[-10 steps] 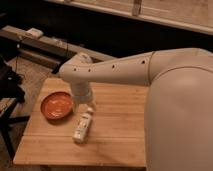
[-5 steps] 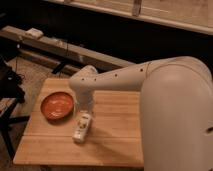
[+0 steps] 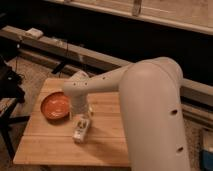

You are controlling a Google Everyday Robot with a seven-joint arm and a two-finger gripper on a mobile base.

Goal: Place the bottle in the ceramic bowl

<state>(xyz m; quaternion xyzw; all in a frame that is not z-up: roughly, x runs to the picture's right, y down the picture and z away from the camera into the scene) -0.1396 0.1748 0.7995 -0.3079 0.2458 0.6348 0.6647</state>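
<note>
My arm (image 3: 150, 105) reaches in from the right and bends down over the wooden desk (image 3: 112, 145). My fingers (image 3: 84, 111) point downward just above the far end of the bottle (image 3: 80, 130). They are apart, but I cannot tell whether they touch the bottle. The bottle lies on its side on the desk, its length running roughly away from the front edge and its far end under my wrist. It is outside the bowl (image 3: 55, 106), near the bowl's right rim but apart from it. The orange-red bowl sits upright on the left part of the desk with nothing in it. Behind the desk runs a long pale ledge (image 3: 100, 57).
</note>
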